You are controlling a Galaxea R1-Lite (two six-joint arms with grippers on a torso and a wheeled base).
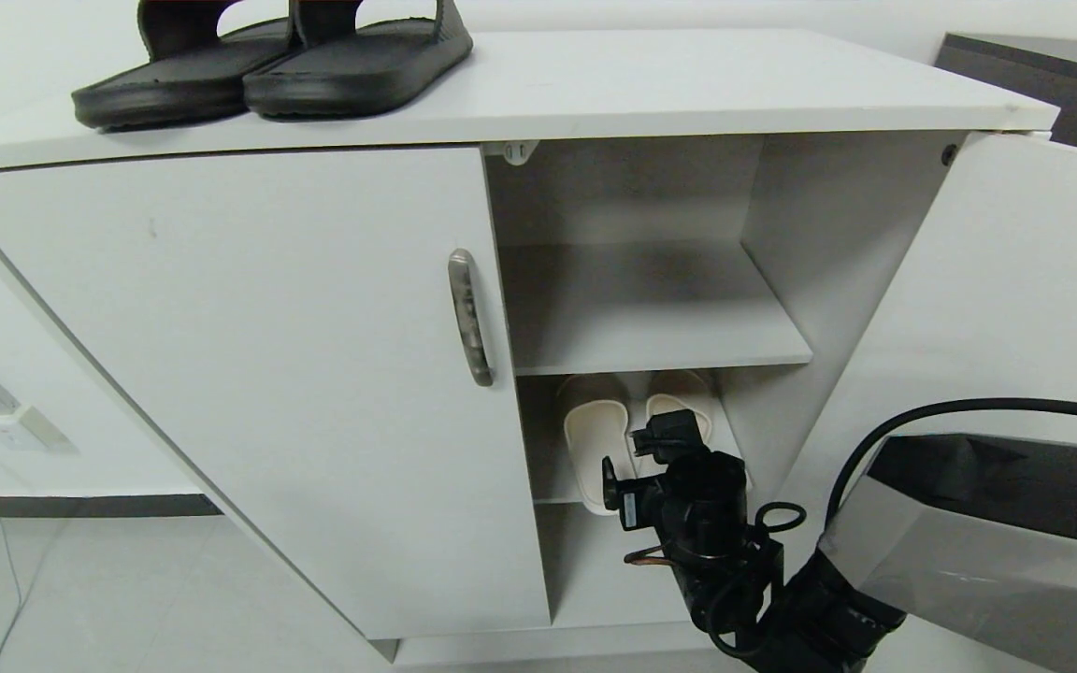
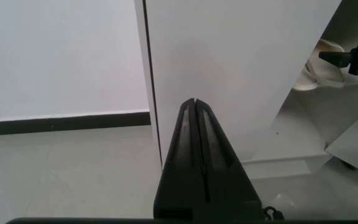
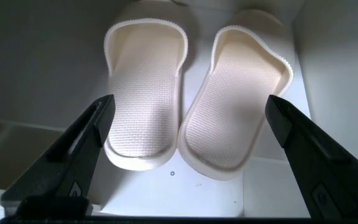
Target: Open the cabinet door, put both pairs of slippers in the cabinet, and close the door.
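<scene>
Right wrist view: right gripper point(image 3: 189, 106) spread wide, near white slippers point(image 3: 145, 112) lying side by side on lower shelf point(image 3: 204, 186). Left gripper point(image 2: 194, 106) pressed together beside closed door point(image 2: 229, 62). Farther off, black slippers point(image 1: 267, 70) on cabinet top point(image 1: 688, 84). Likely light, bendy foam; pinch adjoining inner edges together.

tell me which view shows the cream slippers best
The right wrist view: both cream slippers lie side by side on the shelf, framed by the open right claw. The head view has that claw partly covering them; the left wrist view catches just a sliver.
</scene>
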